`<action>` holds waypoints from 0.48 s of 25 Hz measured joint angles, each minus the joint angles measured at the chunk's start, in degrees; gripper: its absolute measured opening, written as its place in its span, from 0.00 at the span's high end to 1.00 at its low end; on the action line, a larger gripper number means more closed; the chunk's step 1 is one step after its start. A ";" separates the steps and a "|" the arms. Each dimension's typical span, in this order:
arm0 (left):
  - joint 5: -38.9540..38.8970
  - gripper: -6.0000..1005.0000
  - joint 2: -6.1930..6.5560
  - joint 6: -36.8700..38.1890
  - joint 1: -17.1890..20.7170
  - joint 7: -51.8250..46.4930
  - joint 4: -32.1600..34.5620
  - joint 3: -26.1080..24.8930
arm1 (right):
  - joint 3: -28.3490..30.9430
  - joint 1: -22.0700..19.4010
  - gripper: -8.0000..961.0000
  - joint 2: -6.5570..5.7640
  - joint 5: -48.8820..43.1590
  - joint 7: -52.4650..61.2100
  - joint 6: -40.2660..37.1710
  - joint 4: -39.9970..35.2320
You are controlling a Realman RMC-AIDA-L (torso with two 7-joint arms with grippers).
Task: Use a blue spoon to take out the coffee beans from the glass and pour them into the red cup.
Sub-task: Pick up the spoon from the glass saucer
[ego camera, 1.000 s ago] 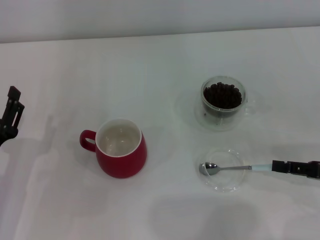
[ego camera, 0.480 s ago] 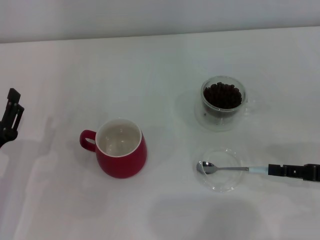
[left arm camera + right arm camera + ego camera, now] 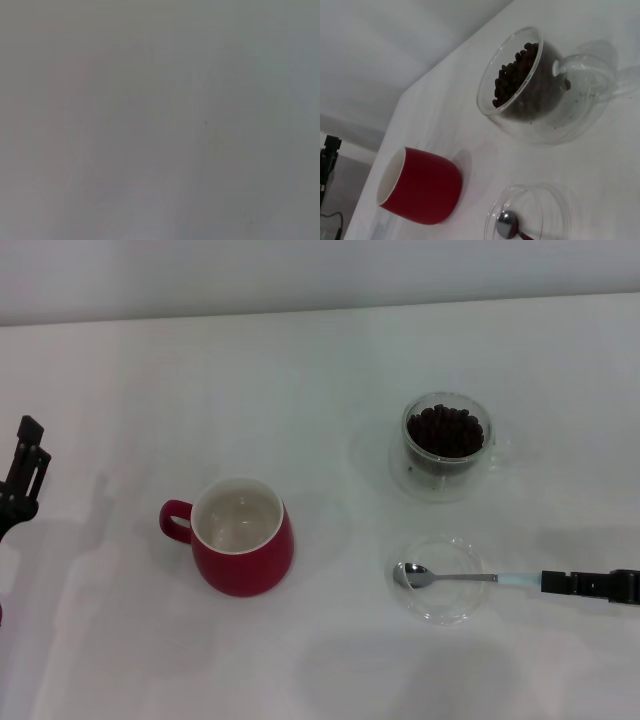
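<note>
Over the last second the blue spoon (image 3: 455,578) has slid a little toward the red cup's side, its bowl now over the near-left part of the clear glass saucer (image 3: 440,609). The right hand (image 3: 590,585) is at the pale handle end, not yet closed on it, at the right edge of the table (image 3: 320,360). To do this well, lift the spoon clear of the saucer rim first, then carry it level to the glass (image 3: 444,445) of coffee beans (image 3: 445,430) just beyond. The red cup (image 3: 240,537) stands well apart, empty. The left hand (image 3: 20,480) is parked at the far left; its grip cannot be told.
</note>
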 joint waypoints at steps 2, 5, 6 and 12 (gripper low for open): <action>0.00 0.29 0.00 0.00 0.02 -0.04 0.02 0.05 | 0.00 0.00 0.60 -0.11 0.00 0.00 0.01 0.00; 0.00 0.29 0.00 0.00 0.03 -0.04 0.03 0.07 | 0.00 -0.01 0.71 -0.26 0.02 0.00 0.00 0.00; 0.00 0.29 0.00 0.00 0.03 -0.05 0.03 0.08 | 0.00 -0.01 0.75 -0.29 0.02 0.00 0.00 0.00; 0.00 0.29 -0.07 0.00 0.03 -0.05 0.05 0.08 | 0.00 0.19 0.84 -0.65 0.01 0.00 -0.02 0.11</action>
